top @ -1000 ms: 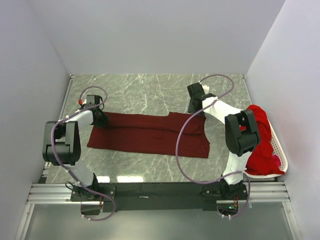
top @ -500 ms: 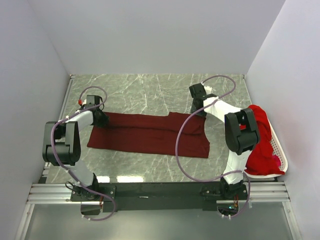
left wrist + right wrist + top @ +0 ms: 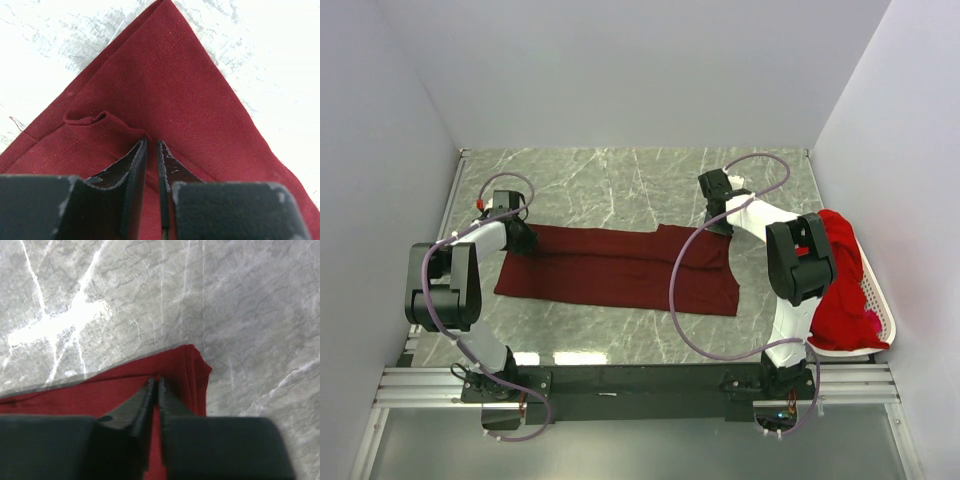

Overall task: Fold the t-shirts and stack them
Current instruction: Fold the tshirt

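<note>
Far-right corner of the dark maroon cloth t-shirt [image 3: 620,268] has just been clamped by the right claw [image 3: 155,383]. Far-left corner is held clamped by the left claw [image 3: 151,146]. Fold judged ready to be begun.

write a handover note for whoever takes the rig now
Left gripper: shut on the far left corner of the maroon t-shirt.
Right gripper: shut on its far right corner.
It lies flat in a long band across the table; red t-shirts heaped in the white basket at right.
Done: laid out, corners pinched.
To do: fold it, fold the red ones, stack all.
</note>
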Controlling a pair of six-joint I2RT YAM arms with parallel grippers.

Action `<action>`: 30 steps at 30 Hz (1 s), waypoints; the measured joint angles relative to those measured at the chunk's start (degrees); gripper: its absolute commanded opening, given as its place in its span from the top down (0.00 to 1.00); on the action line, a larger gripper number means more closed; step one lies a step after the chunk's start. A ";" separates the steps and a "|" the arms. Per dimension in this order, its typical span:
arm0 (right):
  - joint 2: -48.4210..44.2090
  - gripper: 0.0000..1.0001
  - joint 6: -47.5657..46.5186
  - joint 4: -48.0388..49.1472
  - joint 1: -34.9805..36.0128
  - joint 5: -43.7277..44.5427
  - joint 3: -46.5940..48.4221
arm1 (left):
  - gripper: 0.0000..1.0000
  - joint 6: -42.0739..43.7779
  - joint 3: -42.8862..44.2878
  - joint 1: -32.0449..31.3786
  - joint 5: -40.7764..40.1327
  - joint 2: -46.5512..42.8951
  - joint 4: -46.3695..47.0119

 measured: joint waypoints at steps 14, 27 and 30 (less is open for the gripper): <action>-8.61 1.00 0.35 0.07 0.59 -1.60 -3.28 | 0.80 -0.02 -0.63 0.00 -0.02 -0.50 0.37; -26.58 1.00 2.69 1.18 9.84 -4.02 -18.01 | 0.80 -0.50 -0.94 0.00 0.02 -0.61 0.85; -31.39 1.00 4.11 0.92 12.87 -4.59 -22.64 | 0.80 -0.55 -0.94 0.00 0.00 -0.61 0.92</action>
